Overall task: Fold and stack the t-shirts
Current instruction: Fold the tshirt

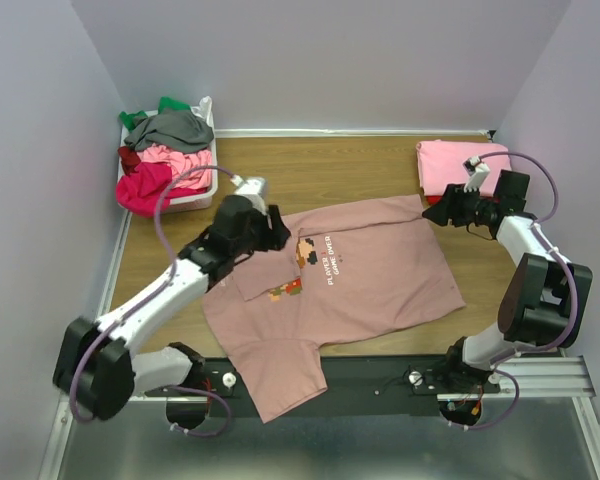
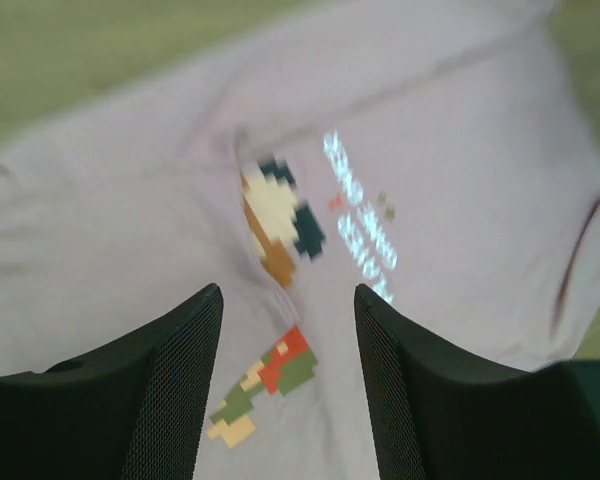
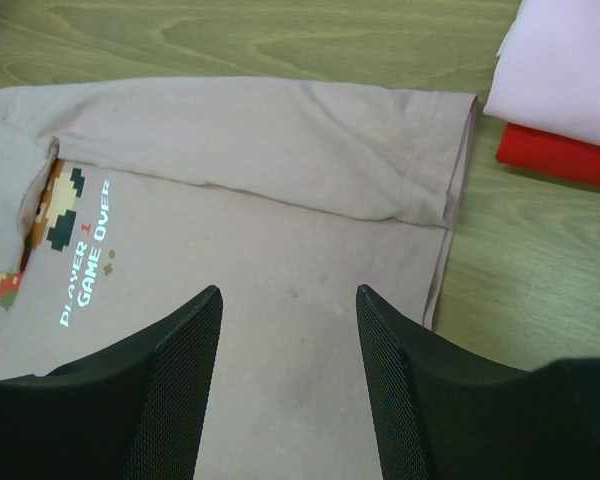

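The dusty-pink t-shirt lies spread on the wooden table, print up, with a pixel character and white text. One sleeve hangs over the near edge. My left gripper sweeps open well above the shirt's left part; in the left wrist view the print lies between and beyond its fingers. My right gripper is open above the shirt's far right corner. In the right wrist view plain cloth lies under its fingers. Neither holds anything.
A white basket at the back left holds grey, green, bright pink and red tees. A folded stack sits at the back right: a pale pink tee on a red one. Purple walls enclose the table.
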Available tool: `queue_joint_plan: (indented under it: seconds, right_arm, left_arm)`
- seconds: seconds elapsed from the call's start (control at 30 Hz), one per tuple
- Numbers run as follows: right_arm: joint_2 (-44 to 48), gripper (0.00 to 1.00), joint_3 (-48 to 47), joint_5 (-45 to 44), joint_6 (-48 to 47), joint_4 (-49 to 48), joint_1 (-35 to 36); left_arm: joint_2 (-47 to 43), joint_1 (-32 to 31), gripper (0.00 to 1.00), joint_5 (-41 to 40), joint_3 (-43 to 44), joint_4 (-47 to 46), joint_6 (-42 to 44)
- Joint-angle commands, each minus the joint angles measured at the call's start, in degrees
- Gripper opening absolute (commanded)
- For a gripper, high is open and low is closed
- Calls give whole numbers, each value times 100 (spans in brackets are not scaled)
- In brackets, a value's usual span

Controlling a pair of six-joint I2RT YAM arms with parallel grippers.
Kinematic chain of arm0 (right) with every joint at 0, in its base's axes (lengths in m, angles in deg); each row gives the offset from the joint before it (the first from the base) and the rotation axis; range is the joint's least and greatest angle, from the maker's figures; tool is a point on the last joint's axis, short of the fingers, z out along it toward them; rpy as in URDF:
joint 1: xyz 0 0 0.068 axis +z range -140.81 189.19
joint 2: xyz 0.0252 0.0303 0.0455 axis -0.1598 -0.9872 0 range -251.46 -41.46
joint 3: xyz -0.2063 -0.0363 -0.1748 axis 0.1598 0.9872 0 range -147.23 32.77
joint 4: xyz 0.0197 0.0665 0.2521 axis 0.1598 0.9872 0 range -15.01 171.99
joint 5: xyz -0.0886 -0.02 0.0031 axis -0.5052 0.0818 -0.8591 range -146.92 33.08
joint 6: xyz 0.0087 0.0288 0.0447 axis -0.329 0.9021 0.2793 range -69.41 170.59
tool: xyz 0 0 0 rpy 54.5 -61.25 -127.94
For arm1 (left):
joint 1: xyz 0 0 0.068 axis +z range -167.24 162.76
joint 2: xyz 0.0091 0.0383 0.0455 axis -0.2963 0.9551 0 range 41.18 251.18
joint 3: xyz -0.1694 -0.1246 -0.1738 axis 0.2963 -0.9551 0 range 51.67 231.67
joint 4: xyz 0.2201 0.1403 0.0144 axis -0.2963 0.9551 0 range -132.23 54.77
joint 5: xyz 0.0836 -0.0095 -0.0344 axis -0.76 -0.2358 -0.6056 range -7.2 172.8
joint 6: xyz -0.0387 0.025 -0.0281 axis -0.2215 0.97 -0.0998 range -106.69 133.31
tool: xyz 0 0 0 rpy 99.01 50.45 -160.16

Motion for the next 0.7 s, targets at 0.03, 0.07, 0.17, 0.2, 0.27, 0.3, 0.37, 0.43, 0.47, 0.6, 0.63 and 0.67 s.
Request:
queue_joint_plan:
  seconds: [0.03,0.07,0.17,0.2,0.27,0.3,0.37,0.43,0.47,0.6,0.63,0.67]
  right_arm:
    - [-140,63,-125,249,-207,323,-64]
    - [-149,63,-133,258,-216,332,-56]
    - [-158,63,-142,285,-243,376,-56]
    - [-166,63,-142,285,-243,367,-56]
    - [-184,63,-160,311,-260,393,-56]
    - [-201,63,-160,320,-260,393,-56]
    - [-202,63,-178,329,-278,420,-56]
    - [-184,63,-177,338,-287,446,-56]
    - [-175,63,-178,355,-287,446,-64]
    - [-184,63,-186,381,-304,455,-64]
    - [-193,64,-186,390,-304,472,-56]
    - [-193,63,-186,390,-313,481,-56]
  left_arm:
    - [-1065,1430,64,-301,-922,-569,-583]
    - [-1196,2060,64,-299,-1074,-640,-759]
    - [-1250,2793,65,-684,-1330,-509,-1322]
    - [-1259,2883,65,-729,-1365,-587,-1358]
    - [-1216,3102,65,-729,-1462,-798,-1445]
    - [-1172,3164,65,-773,-1462,-921,-1463]
    - [-909,3279,65,-904,-1436,-1105,-1472]
    - [-636,3306,65,-914,-1366,-1194,-1472]
    - [-304,3306,65,-870,-1322,-1229,-1464]
    - [313,3306,62,-791,-1111,-1448,-1481]
    - [410,3297,60,-704,-1041,-1501,-1446]
    - [602,3306,57,-677,-988,-1528,-1437]
